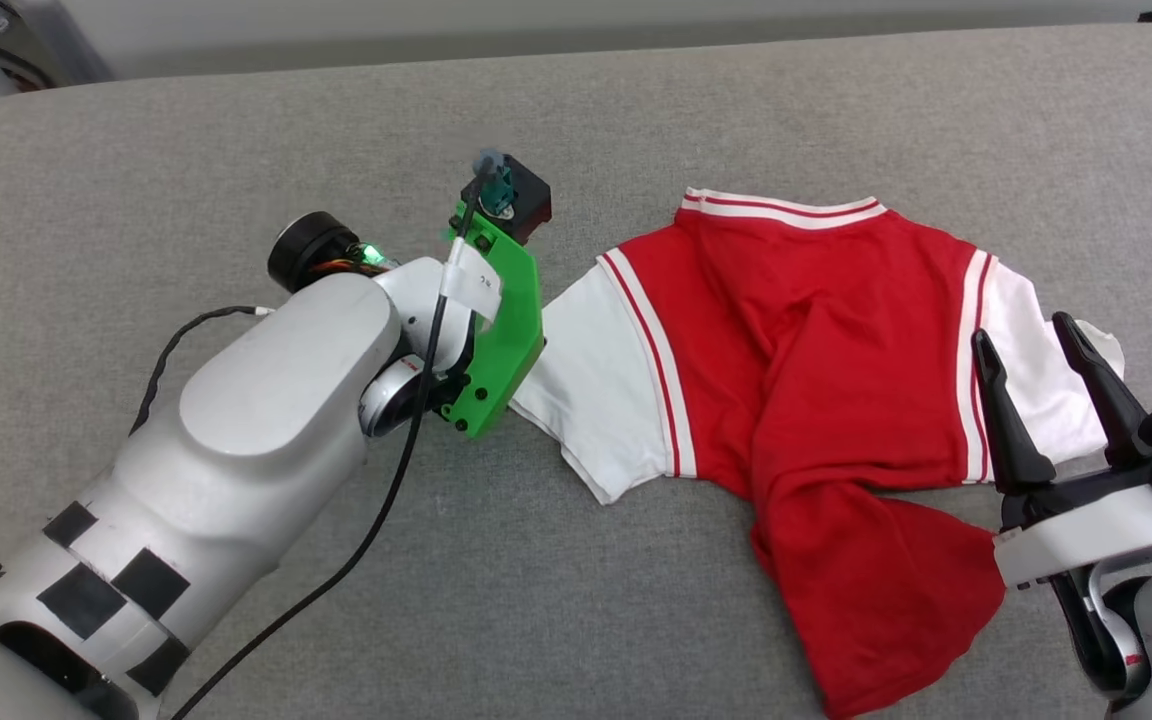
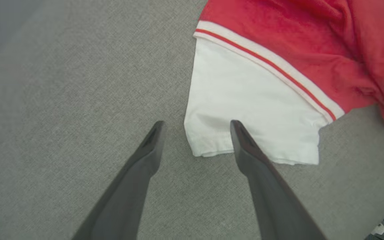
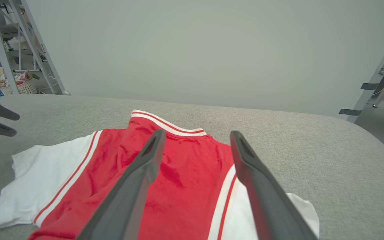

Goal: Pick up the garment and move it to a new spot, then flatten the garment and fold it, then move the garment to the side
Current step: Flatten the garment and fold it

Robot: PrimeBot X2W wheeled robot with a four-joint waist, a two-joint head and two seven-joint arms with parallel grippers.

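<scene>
1. The garment (image 1: 816, 330) is lying rumpled and twisted on the bench (image 1: 236, 150).
2. The left hand (image 2: 196, 122) is standing wide open, empty, straddling one sleeve (image 2: 245, 100); it is not touching.
3. The right hand (image 1: 1021, 327) is hovering wide open, empty, by the other sleeve (image 1: 1016, 295).
4. The cloth is appearing light, soft and limp; pinching both sleeves or shoulders seems advisable.

A wide surface (image 1: 236, 130) covered in grey woven cloth carries the garment (image 1: 816, 330). It lies rumpled toward the right, its red body bunched, a white sleeve spread out to each side, one red end twisted toward the near edge.
</scene>
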